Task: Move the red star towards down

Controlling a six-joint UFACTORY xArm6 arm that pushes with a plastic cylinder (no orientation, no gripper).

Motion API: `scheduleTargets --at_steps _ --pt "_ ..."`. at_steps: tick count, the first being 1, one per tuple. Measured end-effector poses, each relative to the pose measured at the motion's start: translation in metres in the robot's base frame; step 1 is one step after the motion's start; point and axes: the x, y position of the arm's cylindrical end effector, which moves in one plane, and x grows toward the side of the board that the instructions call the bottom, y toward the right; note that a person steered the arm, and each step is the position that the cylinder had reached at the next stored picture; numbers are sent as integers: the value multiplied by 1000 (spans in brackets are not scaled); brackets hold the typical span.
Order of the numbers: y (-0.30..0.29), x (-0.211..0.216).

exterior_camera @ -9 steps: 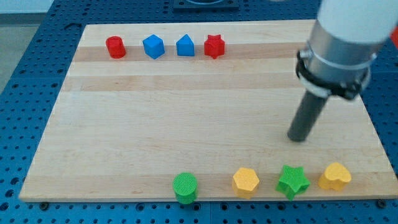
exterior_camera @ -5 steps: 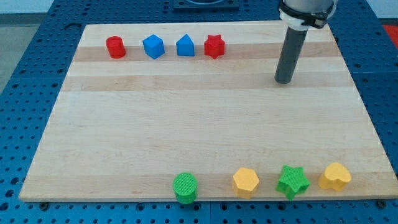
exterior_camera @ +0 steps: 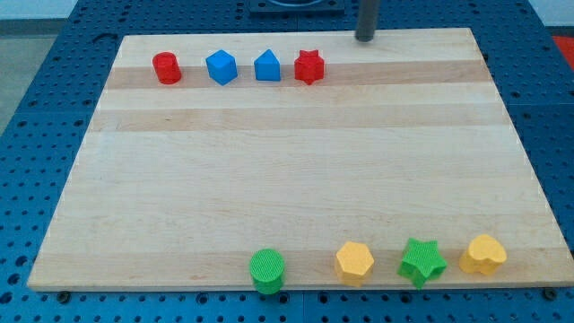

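Note:
The red star (exterior_camera: 308, 66) sits near the top edge of the wooden board (exterior_camera: 287, 179), at the right end of a row of blocks. My tip (exterior_camera: 365, 39) is at the board's top edge, up and to the right of the red star, and apart from it. Only the lower part of the rod shows; the rest is cut off by the view's top.
Left of the red star stand a blue triangular block (exterior_camera: 266, 66), a blue cube-like block (exterior_camera: 221, 67) and a red cylinder (exterior_camera: 166, 68). Along the bottom edge are a green cylinder (exterior_camera: 267, 270), a yellow hexagon (exterior_camera: 354, 262), a green star (exterior_camera: 421, 262) and a yellow heart (exterior_camera: 482, 255).
My tip has moved from the board's right middle up and to the left, to the top edge. No block has moved.

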Motion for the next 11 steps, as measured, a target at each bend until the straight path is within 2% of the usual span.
scheduleTargets --at_steps 1,2,4,5,6,7,8,9,11 --pt "-51 13" --pt "-39 33" --pt "-60 51" --pt "-74 89" --pt "-97 104" --pt "-102 93" --pt "-137 97" --pt "-159 130" --pt "-189 225"
